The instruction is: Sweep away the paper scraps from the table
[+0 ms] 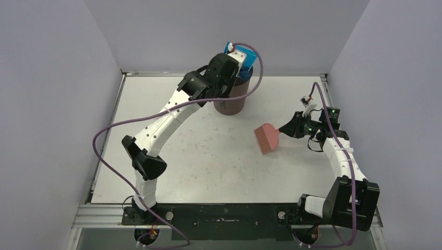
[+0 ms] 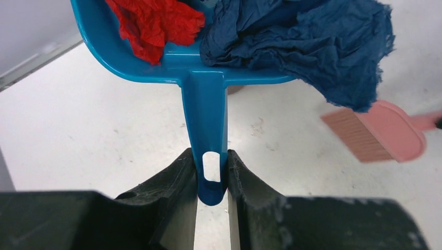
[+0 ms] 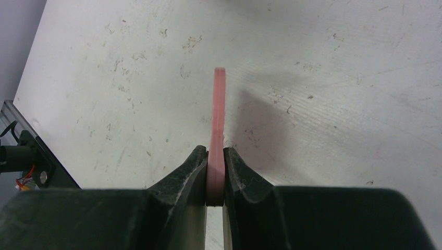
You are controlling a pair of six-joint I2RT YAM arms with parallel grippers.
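- Left gripper [image 2: 211, 179]: the fingers are clamped on the thin tip of the dustpan [image 2: 208, 109] handle. The pan is held up at the back of the table [image 1: 208, 161], over the brown bin [image 1: 229, 101] as far as can be judged from above.
- Risk: the handle is pinched only at its end, so the loaded pan could swing in the grip if it is tipped quickly.
- Risk: the dark blue wad [image 2: 312, 47] hangs out past the pan's rim. If the pan is not centred over the bin's mouth, this wad is judged likely to be dropped back onto the table beside the bin.
- Paper scraps [image 2: 250, 36]: they are seen lying in the pan. A red wad [image 2: 156, 26], tightly crumpled, lies at the left and touches the larger dark blue wad, which is loose, creased and frayed at its edge.
- Right gripper [image 3: 215, 174]: the fingers are pressed together on the pink brush [image 3: 218, 114] handle. The brush is held over the right part of the table, well apart from the bin; whether the bristles touch the surface cannot be told.
- Risk: if the brush is brought in to push the scraps out, the pan or bin could be knocked.
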